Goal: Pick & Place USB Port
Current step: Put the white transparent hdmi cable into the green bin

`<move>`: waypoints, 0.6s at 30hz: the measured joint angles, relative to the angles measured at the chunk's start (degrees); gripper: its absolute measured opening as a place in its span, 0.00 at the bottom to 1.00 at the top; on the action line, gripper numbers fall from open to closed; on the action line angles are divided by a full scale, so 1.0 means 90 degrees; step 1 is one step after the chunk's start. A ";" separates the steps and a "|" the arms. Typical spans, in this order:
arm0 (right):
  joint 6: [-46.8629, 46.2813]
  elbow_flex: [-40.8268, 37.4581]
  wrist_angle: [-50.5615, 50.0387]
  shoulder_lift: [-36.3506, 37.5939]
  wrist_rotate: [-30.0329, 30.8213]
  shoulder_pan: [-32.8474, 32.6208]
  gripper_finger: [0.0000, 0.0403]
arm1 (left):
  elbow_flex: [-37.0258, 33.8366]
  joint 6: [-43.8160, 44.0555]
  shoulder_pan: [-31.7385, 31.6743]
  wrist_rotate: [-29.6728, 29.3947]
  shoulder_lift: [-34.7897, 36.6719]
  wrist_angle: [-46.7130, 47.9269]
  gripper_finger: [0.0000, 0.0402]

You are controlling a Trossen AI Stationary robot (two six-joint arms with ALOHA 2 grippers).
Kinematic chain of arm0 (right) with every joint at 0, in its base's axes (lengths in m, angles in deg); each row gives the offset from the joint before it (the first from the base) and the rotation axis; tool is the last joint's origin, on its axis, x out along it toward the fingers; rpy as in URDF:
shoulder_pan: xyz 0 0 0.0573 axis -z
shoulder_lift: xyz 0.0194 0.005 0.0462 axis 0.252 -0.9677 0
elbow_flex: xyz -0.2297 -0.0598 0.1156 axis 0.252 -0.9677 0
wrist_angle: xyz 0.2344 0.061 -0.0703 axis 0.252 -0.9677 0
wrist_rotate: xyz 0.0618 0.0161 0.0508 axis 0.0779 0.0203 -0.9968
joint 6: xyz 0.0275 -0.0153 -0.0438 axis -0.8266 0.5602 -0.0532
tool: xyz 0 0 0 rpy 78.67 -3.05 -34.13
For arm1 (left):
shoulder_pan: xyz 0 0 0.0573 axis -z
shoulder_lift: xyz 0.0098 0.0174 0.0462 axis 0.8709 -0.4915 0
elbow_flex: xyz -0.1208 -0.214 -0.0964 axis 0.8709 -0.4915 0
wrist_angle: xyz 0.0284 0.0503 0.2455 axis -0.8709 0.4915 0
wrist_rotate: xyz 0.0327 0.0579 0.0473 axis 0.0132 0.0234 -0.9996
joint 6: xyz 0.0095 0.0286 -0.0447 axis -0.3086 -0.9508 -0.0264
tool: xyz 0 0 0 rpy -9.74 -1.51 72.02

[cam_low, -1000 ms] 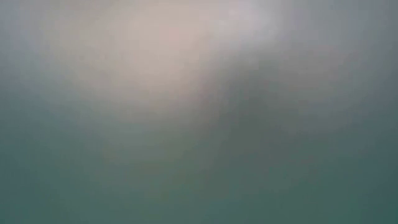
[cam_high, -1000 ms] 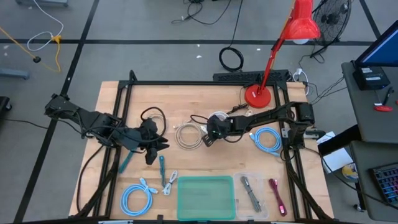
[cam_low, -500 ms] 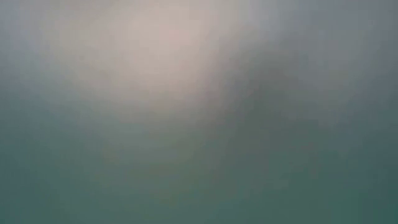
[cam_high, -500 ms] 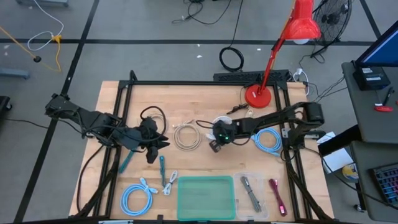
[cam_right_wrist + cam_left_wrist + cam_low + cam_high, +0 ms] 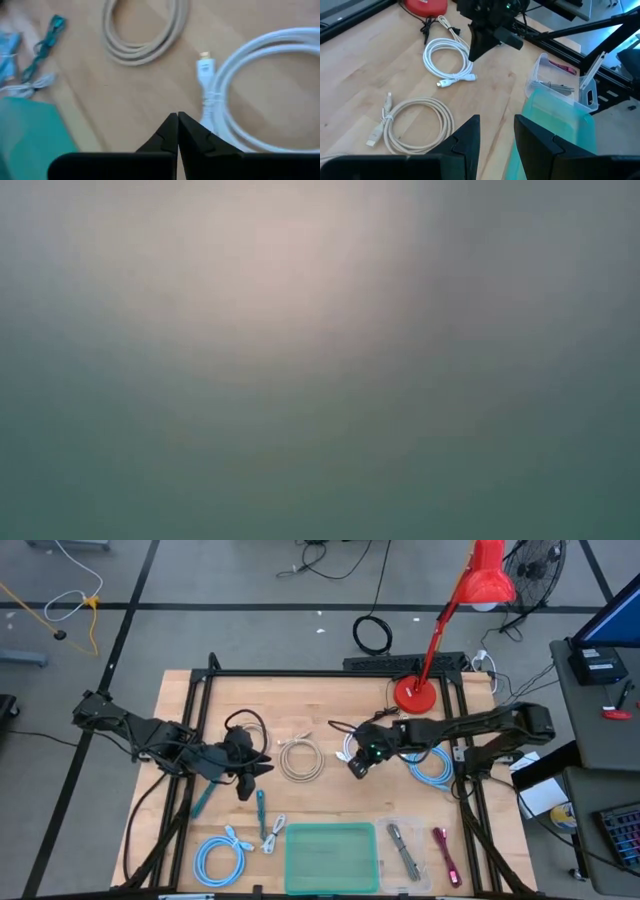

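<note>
Right end effector [image 5: 177, 131]: now closed empty, drawn back beside white cable [image 5: 260, 85]; grasp missed.
Left end effector [image 5: 496, 131]: parted, idle.

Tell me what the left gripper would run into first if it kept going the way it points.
Past the left gripper, the line crosses bare table between the beige cable coil and the green tray; first obstacle is probably the right gripper, though depth is unclear.

I'm looking at a lab. My wooden bench [image 5: 300, 705] sits on taped grey flooring [image 5: 250, 630]. A monitor desk [image 5: 600, 670] stands at three o'clock.
</note>
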 joint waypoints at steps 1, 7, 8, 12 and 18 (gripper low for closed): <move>0.0025 -0.0004 0.0012 -0.0004 -0.0156 -0.0012 0.00 | 0.0000 0.0001 -0.0009 0.0002 -0.0002 0.0001 0.31; 0.0070 0.0002 0.0752 -0.0042 -0.0586 -0.0141 0.09 | 0.0000 -0.0025 -0.0011 -0.0008 -0.0002 0.0005 0.31; 0.0098 0.0002 0.0803 -0.0059 -0.0577 -0.0142 0.12 | 0.0000 -0.0025 -0.0011 -0.0008 -0.0002 0.0004 0.31; 0.0161 0.0013 0.1011 -0.0132 -0.0621 -0.0122 0.28 | 0.0000 -0.0025 -0.0011 -0.0008 -0.0002 0.0042 0.31; -0.0936 -0.0178 0.2573 -0.0144 -0.0899 -0.0211 0.49 | 0.0000 -0.0018 -0.0011 0.0009 -0.0002 0.0058 0.31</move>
